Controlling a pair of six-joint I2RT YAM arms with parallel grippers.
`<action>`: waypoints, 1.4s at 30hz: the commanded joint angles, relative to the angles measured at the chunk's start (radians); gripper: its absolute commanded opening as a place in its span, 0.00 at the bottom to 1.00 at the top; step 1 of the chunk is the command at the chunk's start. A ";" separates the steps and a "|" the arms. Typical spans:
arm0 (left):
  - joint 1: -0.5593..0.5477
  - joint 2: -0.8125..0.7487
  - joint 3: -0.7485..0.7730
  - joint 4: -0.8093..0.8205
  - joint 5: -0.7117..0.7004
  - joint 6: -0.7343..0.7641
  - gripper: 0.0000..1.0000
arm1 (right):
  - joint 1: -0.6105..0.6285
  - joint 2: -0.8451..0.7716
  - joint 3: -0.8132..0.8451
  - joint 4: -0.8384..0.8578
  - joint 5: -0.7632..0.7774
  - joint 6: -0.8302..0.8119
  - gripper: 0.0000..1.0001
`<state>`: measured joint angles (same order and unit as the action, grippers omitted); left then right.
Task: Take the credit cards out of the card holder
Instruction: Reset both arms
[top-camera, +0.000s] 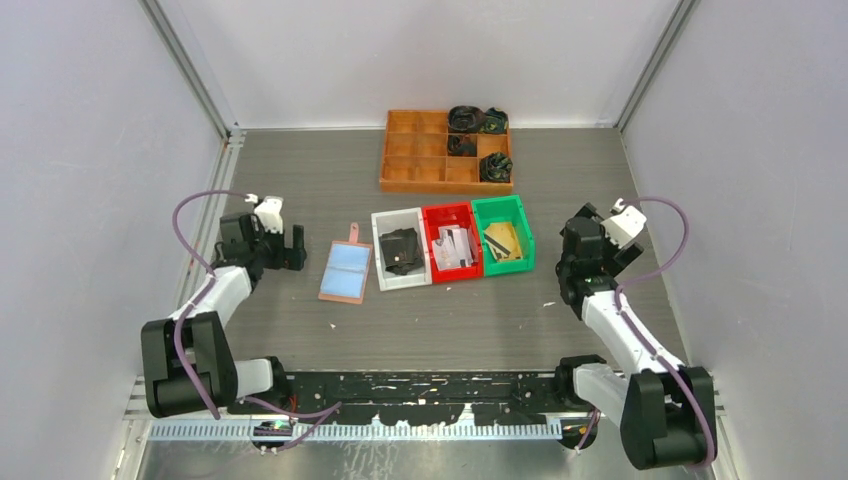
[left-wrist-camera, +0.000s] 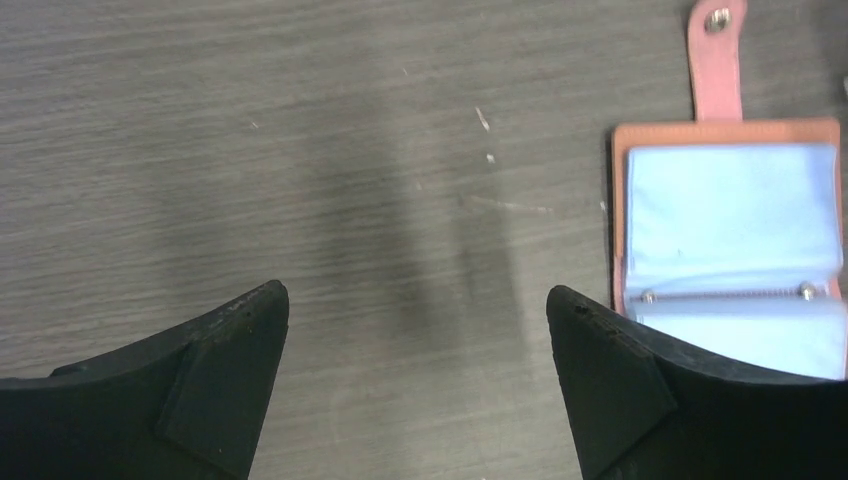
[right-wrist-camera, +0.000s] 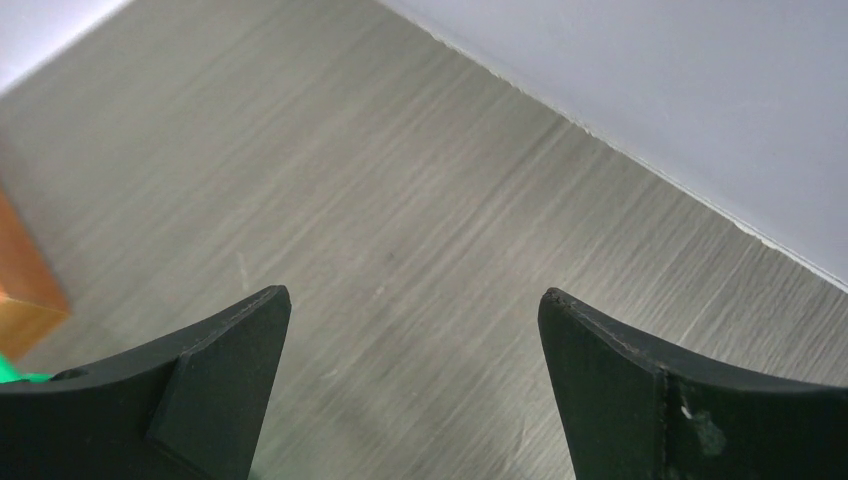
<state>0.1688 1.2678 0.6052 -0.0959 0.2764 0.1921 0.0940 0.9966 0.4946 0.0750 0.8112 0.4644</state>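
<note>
Left gripper stands with its jaws spread wide and nothing between them, above bare bench. The card holder lies flat and open on the bench to this gripper's right, just beside it and not touching. In the overhead view the holder sits between the left gripper and the white bin.

The holder's long axis runs near to far, with the strap tab at the far end. Pale blue pockets face up. No card colour shows through them, so whether any credit cards are left inside cannot be told from these views.

Right gripper is likewise spread and empty. It points toward the right wall, past the green bin, and sits well apart from the holder with three bins between them. The red bin and the green bin hold flat pieces that look like cards; the detail is too small to confirm.

Assessment: the left arm is clearly the nearer one. Any reach for the holder calls for a short shift to its right, with the jaws set across the holder's short side.
</note>
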 joint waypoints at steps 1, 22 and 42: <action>0.005 -0.023 -0.096 0.458 -0.044 -0.172 1.00 | -0.017 0.043 -0.090 0.294 0.054 -0.086 1.00; -0.193 0.344 -0.387 1.416 -0.408 -0.251 1.00 | -0.029 0.562 -0.225 1.064 -0.329 -0.328 0.99; -0.228 0.282 -0.246 1.050 -0.428 -0.224 1.00 | -0.076 0.553 -0.151 0.884 -0.369 -0.285 1.00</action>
<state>-0.0555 1.5658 0.3458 0.9142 -0.1280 -0.0452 0.0185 1.5707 0.3275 0.9104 0.4419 0.1822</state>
